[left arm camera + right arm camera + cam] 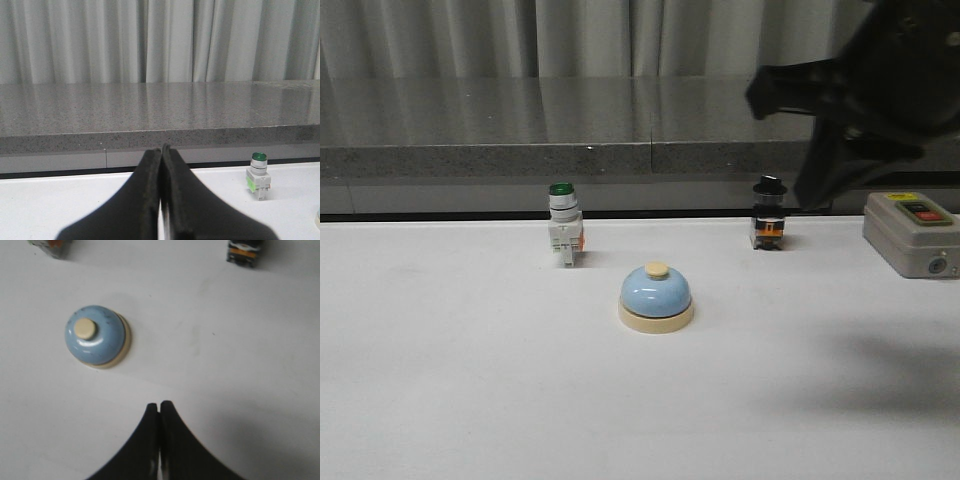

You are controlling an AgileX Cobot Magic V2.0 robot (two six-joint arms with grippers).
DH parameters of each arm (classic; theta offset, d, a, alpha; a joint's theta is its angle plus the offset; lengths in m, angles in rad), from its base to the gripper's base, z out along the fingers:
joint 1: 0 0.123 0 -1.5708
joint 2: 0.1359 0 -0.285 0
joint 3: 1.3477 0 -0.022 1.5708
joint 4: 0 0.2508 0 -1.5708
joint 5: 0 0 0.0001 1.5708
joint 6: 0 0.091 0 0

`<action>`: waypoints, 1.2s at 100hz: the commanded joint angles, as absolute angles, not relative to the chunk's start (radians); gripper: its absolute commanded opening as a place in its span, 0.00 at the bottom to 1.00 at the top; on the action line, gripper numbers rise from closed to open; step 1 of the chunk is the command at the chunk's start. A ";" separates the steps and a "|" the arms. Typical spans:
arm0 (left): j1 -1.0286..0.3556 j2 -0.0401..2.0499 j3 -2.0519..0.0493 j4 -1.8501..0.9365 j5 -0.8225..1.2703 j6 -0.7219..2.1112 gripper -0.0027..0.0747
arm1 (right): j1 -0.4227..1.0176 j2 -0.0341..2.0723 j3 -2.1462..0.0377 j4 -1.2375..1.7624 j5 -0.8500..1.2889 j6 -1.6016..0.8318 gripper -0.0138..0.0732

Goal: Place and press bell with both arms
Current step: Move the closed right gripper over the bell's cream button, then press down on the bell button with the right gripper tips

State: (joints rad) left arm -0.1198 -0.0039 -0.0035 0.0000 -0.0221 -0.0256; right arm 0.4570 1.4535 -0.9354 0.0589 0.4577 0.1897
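The light-blue bell point(656, 296) with a cream base and cream button stands upright on the white table, near the middle. It also shows in the right wrist view point(96, 335). My right arm point(865, 95) hangs high at the upper right, well above and right of the bell; its fingertips are hard to make out there. In the right wrist view my right gripper point(159, 406) is shut and empty, high over bare table, apart from the bell. My left gripper point(161, 149) is shut and empty, high over the table; it is out of the front view.
A green-capped white switch point(564, 224) stands behind the bell to the left, also in the left wrist view point(258, 175). A black-capped switch point(768, 213) stands behind to the right. A grey control box point(912, 233) sits at the right edge. A grey ledge point(570, 155) runs along the back.
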 commanded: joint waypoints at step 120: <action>-0.118 -0.036 0.053 -0.006 -0.104 -0.037 0.01 | 0.590 1.829 -1.280 0.079 0.365 0.177 0.08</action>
State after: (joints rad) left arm -0.1198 -0.0039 -0.0035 0.0000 -0.0221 -0.0256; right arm 0.5903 1.8676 -1.2488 0.0745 0.4179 0.1897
